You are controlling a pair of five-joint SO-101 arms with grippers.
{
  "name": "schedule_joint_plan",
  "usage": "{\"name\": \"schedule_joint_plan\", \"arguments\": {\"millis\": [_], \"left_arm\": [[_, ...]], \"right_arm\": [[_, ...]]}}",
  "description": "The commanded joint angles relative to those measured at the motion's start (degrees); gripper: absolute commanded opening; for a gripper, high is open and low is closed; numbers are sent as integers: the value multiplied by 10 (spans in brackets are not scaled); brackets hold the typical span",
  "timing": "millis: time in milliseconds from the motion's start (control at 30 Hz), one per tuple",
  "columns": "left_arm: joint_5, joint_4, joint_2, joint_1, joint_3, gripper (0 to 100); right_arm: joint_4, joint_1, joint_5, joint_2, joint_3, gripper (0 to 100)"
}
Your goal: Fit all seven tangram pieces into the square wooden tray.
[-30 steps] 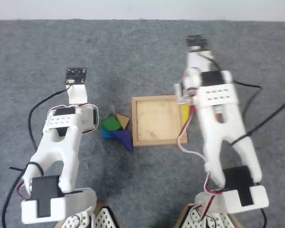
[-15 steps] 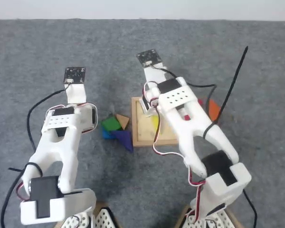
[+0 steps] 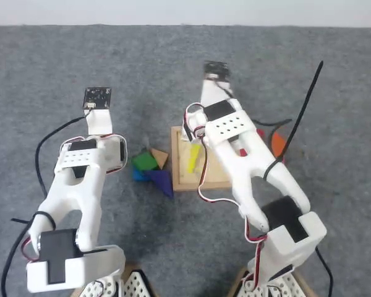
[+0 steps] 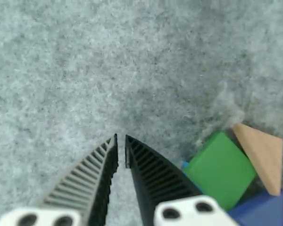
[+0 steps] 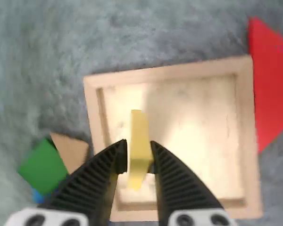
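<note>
Yellow flat piece [image 5: 139, 132] pinched edge-up in the right jaws over the square wooden tray [image 5: 179, 71]; left jaws pressed together.

The high camera looked steeply down over the grey felt bench [image 3: 43, 62] from behind both arm bases, facing its far edge. Each wrist camera sat close above its own jaws, aimed down at the felt. The right wrist and high views shared the wooden tray [image 5: 170, 73]; all three shared the green piece [image 4: 220, 169].
</note>
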Motion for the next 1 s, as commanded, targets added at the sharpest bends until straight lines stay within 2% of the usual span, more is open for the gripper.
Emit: {"name": "schedule_joint_plan", "arguments": {"millis": [0, 133, 300, 500, 700, 833, 967], "left_arm": [[-4, -12, -2, -3, -5, 29], [-4, -12, -2, -3, -4, 29], [-4, -12, -2, -3, -4, 29], [-4, -12, -2, -3, -5, 29], [-4, -12, -2, -3, -5, 29], [-4, -12, -2, -3, -5, 29], [-4, -12, -2, -3, -4, 29]], "right_arm": [[-11, 15, -111, -8, -33, 91], [-8, 22, -156, -8, -32, 91], [24, 22, -153, -13, -32, 91], [116, 22, -55, -10, -32, 91], [175, 22, -10, -16, -24, 89], [159, 30, 18, -28, -19, 91], [31, 77, 20, -19, -13, 91]]}}
